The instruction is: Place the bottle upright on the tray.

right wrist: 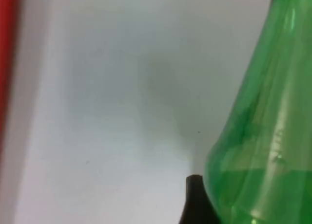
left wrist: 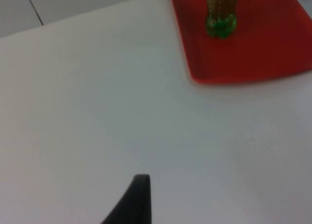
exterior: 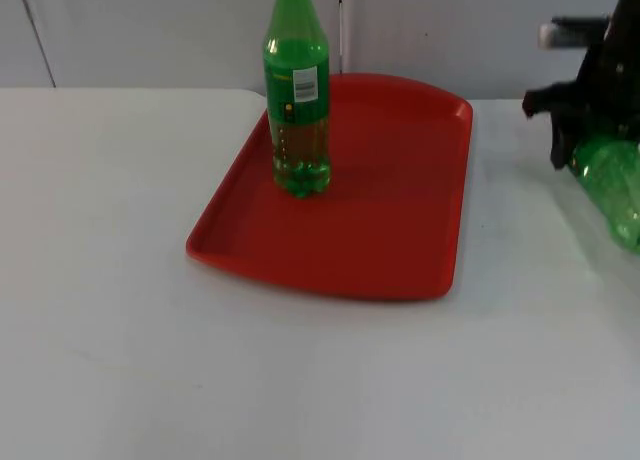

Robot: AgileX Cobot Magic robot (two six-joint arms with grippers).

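A second bottle [exterior: 612, 190] lies tilted against your right end effector [exterior: 585, 150], well clear of the tray [exterior: 400, 250]; it seems clamped near the neck, though you cannot tell for certain. One bottle [exterior: 297, 90] already stands upright on the tray, far left of that end effector. Your left end effector [left wrist: 139, 197] waits over bare bench [left wrist: 97, 112]; whether it is open or closed cannot be told.
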